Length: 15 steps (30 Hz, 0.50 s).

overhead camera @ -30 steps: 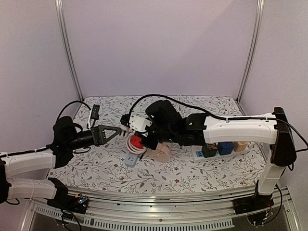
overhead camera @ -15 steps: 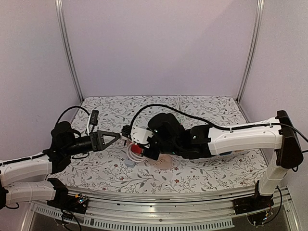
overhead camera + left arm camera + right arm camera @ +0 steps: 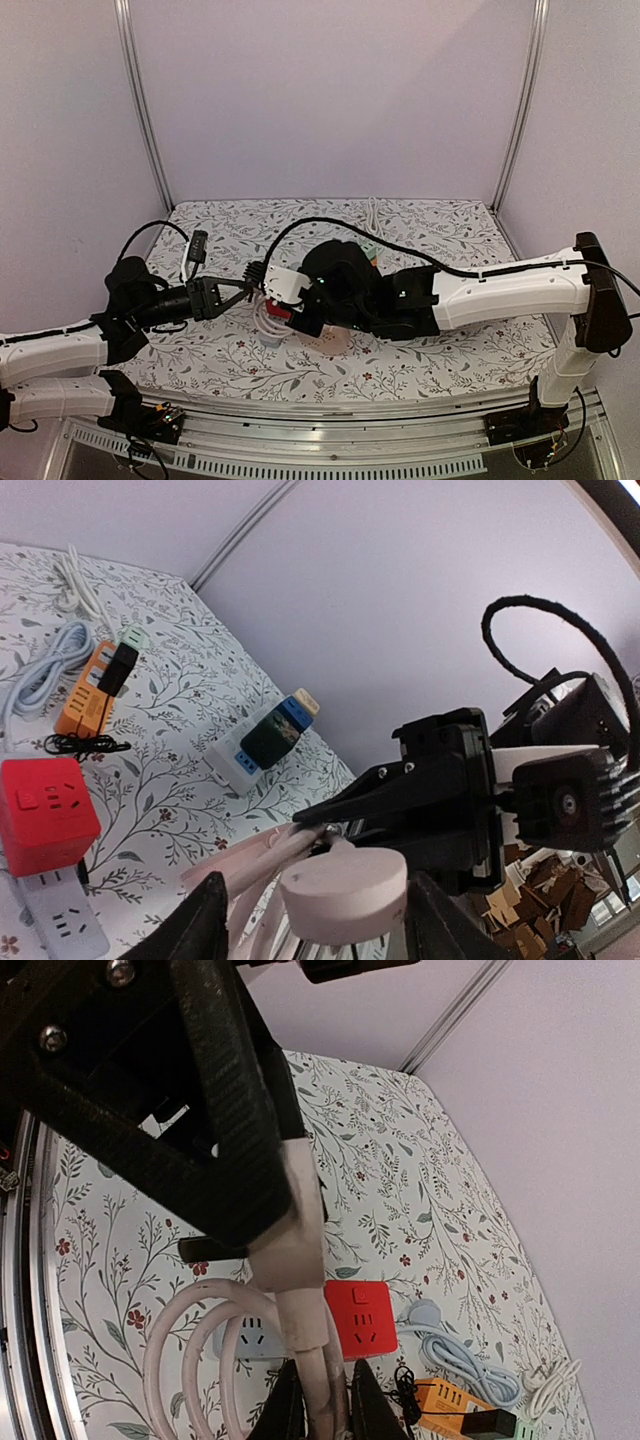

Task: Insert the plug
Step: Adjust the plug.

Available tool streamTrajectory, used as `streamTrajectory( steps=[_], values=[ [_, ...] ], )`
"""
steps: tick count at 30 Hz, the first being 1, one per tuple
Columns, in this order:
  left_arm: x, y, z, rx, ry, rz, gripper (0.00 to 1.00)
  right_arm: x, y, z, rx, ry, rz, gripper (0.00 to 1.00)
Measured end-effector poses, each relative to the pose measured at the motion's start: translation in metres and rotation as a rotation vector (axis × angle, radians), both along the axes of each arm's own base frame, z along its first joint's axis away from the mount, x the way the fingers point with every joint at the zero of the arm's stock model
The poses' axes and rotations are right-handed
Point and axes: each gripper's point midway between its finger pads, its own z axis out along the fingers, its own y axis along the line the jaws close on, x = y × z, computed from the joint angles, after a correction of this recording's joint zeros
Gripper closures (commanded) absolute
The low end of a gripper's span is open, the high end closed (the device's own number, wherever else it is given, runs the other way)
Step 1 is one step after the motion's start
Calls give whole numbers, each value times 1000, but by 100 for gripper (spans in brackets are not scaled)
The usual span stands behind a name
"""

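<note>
the right gripper (image 3: 322, 1405) is pinched tight on a pale pink cable (image 3: 300, 1330) just behind its pale pink round plug (image 3: 343, 888), held in the air above the flower-printed table cloth (image 3: 420, 225). the left gripper (image 3: 238, 288) has its fingers spread on either side of the plug. nearby, a red cube socket (image 3: 45, 812) stands on a white power strip (image 3: 62, 932).
</note>
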Motion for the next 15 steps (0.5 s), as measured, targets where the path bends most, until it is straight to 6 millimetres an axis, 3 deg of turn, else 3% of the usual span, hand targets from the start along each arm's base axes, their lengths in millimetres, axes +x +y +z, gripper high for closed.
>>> streamTrajectory(
  steps=[3,8,10,12,15],
  values=[
    [-2,-1,-2,-3,0,-9,59,3,-1,3,8,-5,-18,100],
    [-2,-1,0,-4,-25,-11,60,4,0,-1,-4,-11,-23,100],
    [-2,-1,0,0,-30,-8,72,5,1,-3,-13,-19,-21,100],
    [-1,-1,-1,5,-32,0,100,6,3,-5,-22,-26,-23,100],
    [2,0,-2,12,-40,11,100,9,3,-8,-37,-38,-30,100]
  ],
)
